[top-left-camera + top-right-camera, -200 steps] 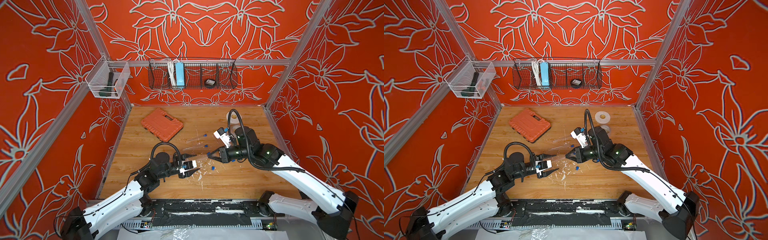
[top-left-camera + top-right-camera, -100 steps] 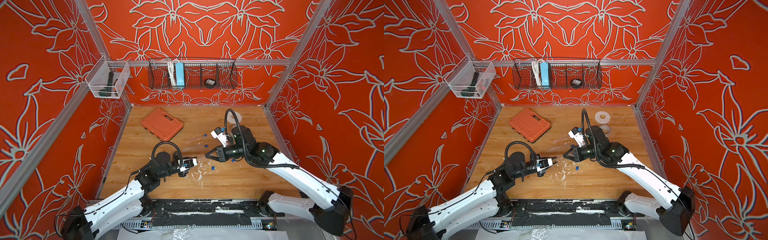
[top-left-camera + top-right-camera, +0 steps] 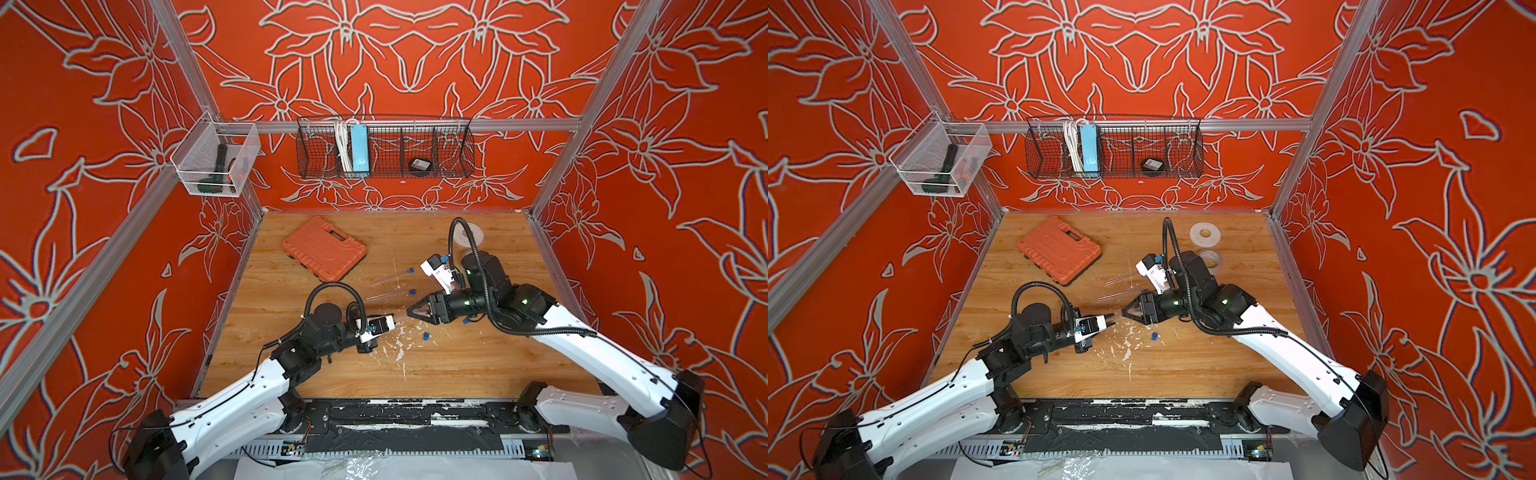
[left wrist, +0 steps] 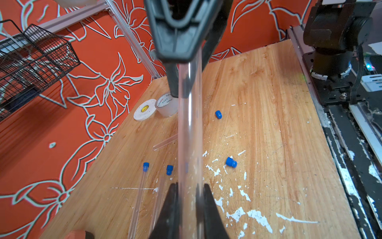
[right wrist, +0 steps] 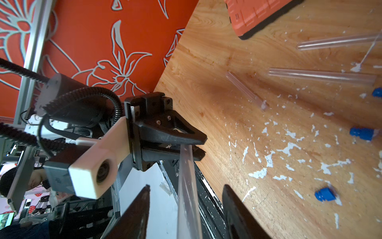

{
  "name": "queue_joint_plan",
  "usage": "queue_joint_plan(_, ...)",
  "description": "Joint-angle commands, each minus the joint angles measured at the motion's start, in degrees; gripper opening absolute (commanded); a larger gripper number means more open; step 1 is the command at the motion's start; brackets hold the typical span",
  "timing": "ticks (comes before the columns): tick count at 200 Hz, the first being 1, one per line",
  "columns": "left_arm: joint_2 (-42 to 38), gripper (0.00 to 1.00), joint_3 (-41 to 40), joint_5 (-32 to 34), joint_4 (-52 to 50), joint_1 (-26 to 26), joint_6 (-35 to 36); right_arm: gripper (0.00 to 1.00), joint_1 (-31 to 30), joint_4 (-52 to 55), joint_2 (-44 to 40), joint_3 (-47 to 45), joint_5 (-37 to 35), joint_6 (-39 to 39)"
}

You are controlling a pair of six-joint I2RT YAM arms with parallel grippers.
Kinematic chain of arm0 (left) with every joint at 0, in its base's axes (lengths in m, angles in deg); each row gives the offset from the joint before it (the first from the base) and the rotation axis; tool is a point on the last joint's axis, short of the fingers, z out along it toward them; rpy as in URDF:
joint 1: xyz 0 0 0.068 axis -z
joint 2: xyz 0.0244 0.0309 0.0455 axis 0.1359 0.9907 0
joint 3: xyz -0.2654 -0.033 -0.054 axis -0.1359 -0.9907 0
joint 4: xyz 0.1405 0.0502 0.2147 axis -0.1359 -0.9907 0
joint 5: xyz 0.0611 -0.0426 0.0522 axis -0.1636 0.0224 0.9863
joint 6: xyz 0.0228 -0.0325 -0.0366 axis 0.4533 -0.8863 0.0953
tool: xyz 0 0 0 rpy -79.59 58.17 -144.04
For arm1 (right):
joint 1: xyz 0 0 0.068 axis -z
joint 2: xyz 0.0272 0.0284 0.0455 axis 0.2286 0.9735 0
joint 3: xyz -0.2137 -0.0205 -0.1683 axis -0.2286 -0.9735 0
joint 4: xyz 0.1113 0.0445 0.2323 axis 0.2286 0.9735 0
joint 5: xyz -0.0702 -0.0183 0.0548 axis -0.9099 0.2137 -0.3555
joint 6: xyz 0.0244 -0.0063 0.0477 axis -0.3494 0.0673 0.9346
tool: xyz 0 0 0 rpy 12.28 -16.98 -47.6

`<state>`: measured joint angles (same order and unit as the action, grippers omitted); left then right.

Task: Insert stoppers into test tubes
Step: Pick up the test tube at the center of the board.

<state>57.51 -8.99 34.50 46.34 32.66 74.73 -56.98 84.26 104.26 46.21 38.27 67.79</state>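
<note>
Taking the far wall as twelve o'clock in the top views, the two claws meet nose to nose near the middle of the bench [image 3: 457, 365]. The left claw [image 5: 202, 147] is clamped tight on a clear test tube [image 4: 189, 134], which it holds level above the wood, pointing toward three o'clock. The right claw [image 5: 187, 186] is parted. The same tube passes between its jaws with a gap on either side, so it grips nothing. Whether the far end of this tube carries a plug I cannot tell.

As I read it, one tube is finished. A capped tube [image 4: 139, 198] lies on the bench just toward twelve o'clock of the claws, its blue stopper [image 4: 146, 165] seated in the mouth. Beside it lies a bare tube [image 4: 157, 198], with a loose stopper [image 4: 169, 170] close to its mouth but apart from it. A third bare tube [image 4: 165, 142] rests nearby, partly hidden behind the held one.

A second loose stopper [image 3: 425, 335] sits at four o'clock of the meeting point, and a third loose stopper [image 3: 466, 320] lies farther toward three o'clock, under the right arm. That probably leaves at least the two bare tubes, and perhaps the held one, to be plugged.
</note>
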Motion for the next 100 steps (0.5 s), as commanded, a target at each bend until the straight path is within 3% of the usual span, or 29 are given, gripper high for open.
queue_joint_plan(1, -0.09, 0.00, 1.57, 1.19, 1.12, 0.05, -0.69, 0.64, 1.61, 1.55, -2.19, 1.37, -1.65, -1.39)
queue_joint_plan(24, -0.47, 0.00, 1.53, 5.19, 1.04, 0.05, -1.59, 0.65, 5.32, 7.48, -5.15, 2.31, -5.37, -5.96)
queue_joint_plan(71, -0.15, 0.00, 2.82, 8.97, -0.33, -1.81, -2.24, 0.65, 9.08, 24.19, -9.27, 5.85, -31.28, -26.28)
queue_joint_plan(100, -0.05, 0.00, 3.54, 9.38, -1.50, -2.75, -2.42, 0.65, 9.14, 26.51, -8.57, 6.70, -37.81, -31.96)
